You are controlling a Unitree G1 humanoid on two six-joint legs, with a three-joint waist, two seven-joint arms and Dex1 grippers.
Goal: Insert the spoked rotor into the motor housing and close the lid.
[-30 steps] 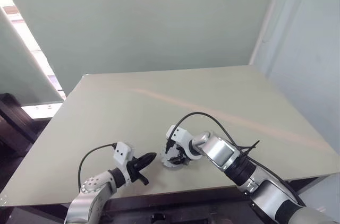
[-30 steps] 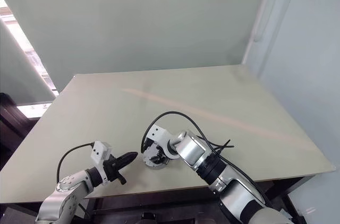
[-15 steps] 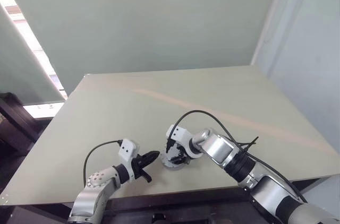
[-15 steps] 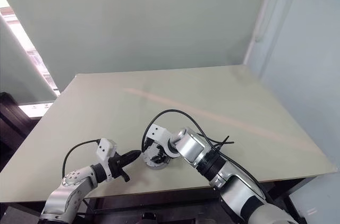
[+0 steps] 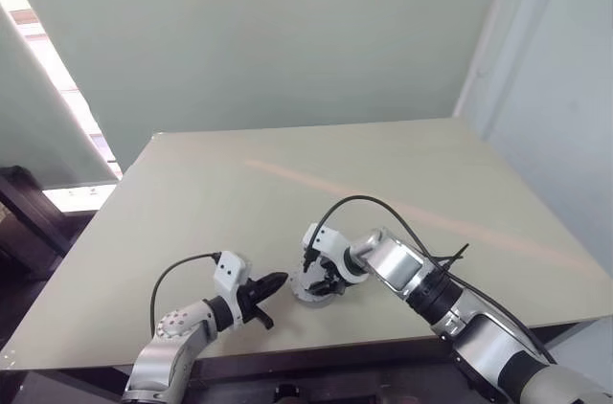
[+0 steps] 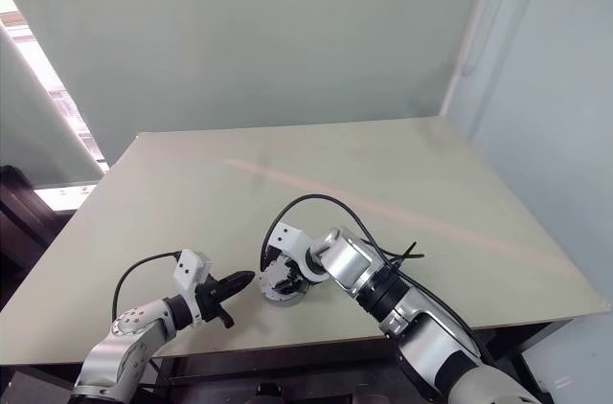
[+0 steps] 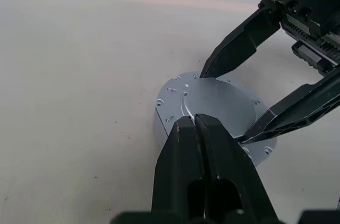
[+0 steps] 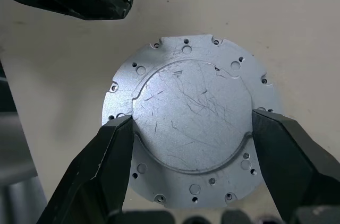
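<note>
Item: round, flat grey metal lid (image 8: 191, 120), scratched, with small holes around its rim, lying closed over the low silver motor housing (image 7: 162, 123) near the front edge of the pale green counter (image 5: 383, 174). The spoked rotor was presumably inside.

Progress: judged near complete; insertion and closing appeared done, with only seating and withdrawal left.

Right gripper (image 8: 188, 139): jaws spread wide, tips resting against the lid's raised centre on opposite sides.

Left gripper (image 7: 195, 123): jaws clenched, empty, just beside the housing.

Markings: no readable writing or brand.
</note>
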